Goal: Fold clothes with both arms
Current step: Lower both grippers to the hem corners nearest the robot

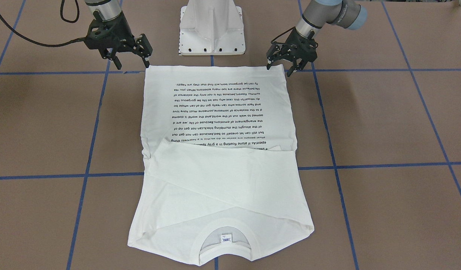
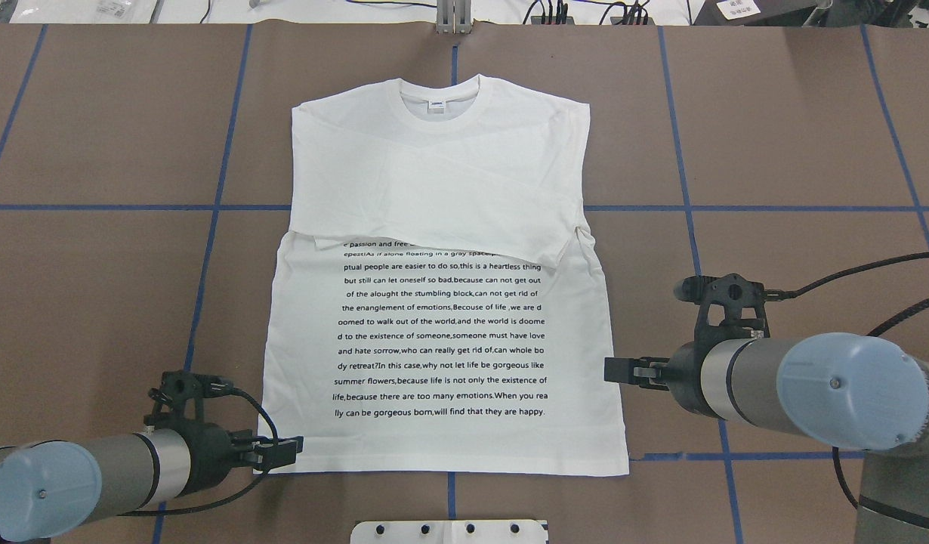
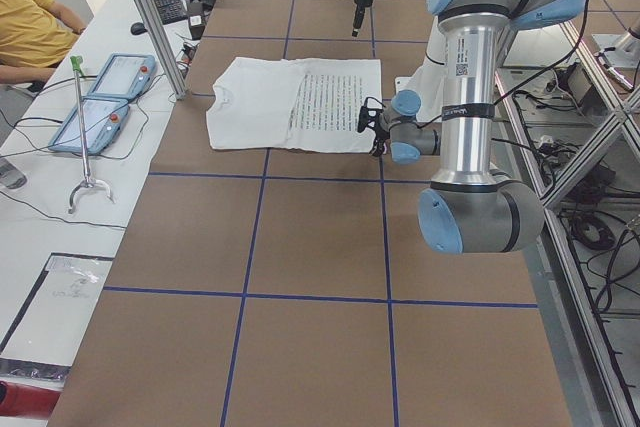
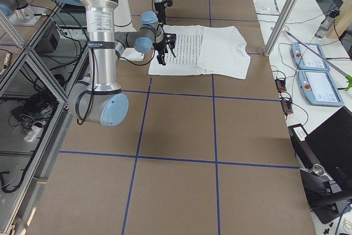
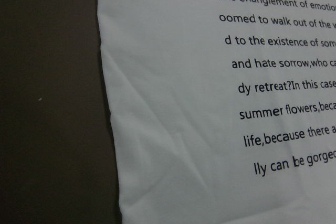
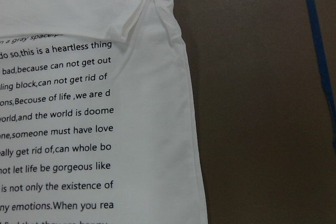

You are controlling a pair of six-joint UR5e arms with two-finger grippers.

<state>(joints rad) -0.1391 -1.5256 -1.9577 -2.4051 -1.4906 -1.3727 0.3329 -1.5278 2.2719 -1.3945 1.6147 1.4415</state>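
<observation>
The clothes are one white long-sleeved T-shirt (image 2: 442, 340) lying flat with its black text up. Its neck and small label (image 2: 436, 106) lie at the far end from the robot, and both sleeves are folded across the chest. My left gripper (image 2: 291, 447) stands open right at the hem's left corner, holding nothing. My right gripper (image 2: 609, 370) is open beside the shirt's right edge, a little above the hem corner. In the front-facing view the left gripper (image 1: 279, 68) and right gripper (image 1: 132, 63) flank the hem of the shirt (image 1: 215, 112). Both wrist views show only cloth (image 5: 210, 103) (image 6: 79, 103) and table.
The white pedestal base (image 1: 211, 30) stands just behind the hem. Blue tape lines grid the brown table. Teach pendants (image 3: 105, 97) and a metal post (image 3: 150, 17) are past the far edge, where a seated person (image 3: 30, 27) shows.
</observation>
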